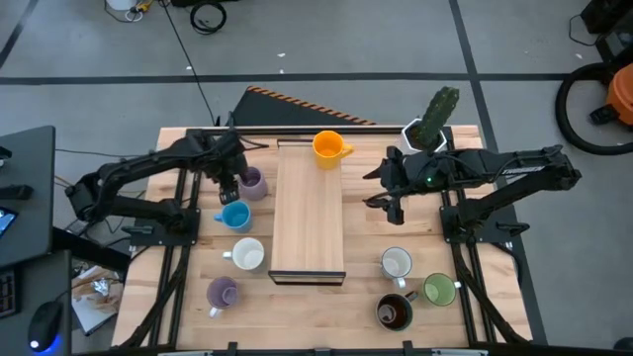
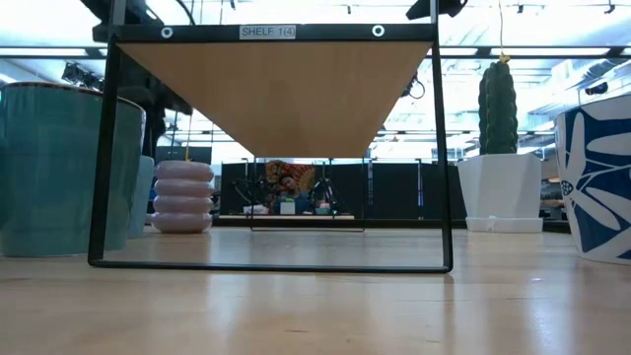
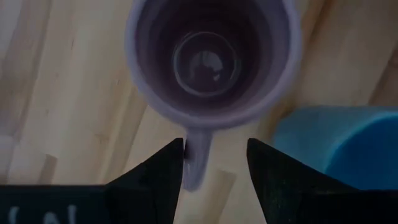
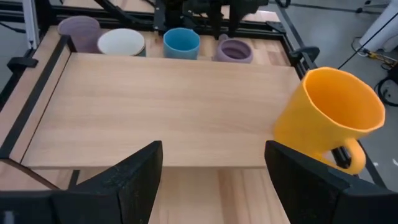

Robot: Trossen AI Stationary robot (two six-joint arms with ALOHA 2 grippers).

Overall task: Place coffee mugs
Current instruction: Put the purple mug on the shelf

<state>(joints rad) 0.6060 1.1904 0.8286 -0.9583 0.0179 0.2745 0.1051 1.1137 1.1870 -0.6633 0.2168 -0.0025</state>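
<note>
I've got the left claw [image 3: 214,165] moving right over the lilac mug [image 1: 251,184] on the table's [image 1: 178,307] left half, just beside the shelf [image 1: 309,222], w/ the blue mug [image 1: 235,216] just next to it. Key relation: in the left wrist view the mug's handle [image 3: 198,158] points straight back toward the claw and sits between the two open fingers [image 3: 158,177], nearer one finger than the other, not pinched yet as far as I can see. So the mug body lies dead ahead of the claw, handle axis in line w/ the approach; I reckon a straight close on the handle is what's next, then a lift onto the shelf. Left arm is clearly the nearer one for this mug. Right claw [image 4: 214,180] hangs open near the shelf's right edge, facing across the top, w/ the orange mug [image 1: 329,146] already up on the far end. Rest of the mugs are on the table: white [image 1: 247,254] and a 2nd lilac [image 1: 222,292] on the left, white [image 1: 397,263], green [image 1: 439,290], brown [image 1: 395,311] on the right. Hard to judge: how high the fingers sit vs the handle, since the wrist view looks straight down; low view shows only part of the left claw, and the arm covers part of the mug from above.
</note>
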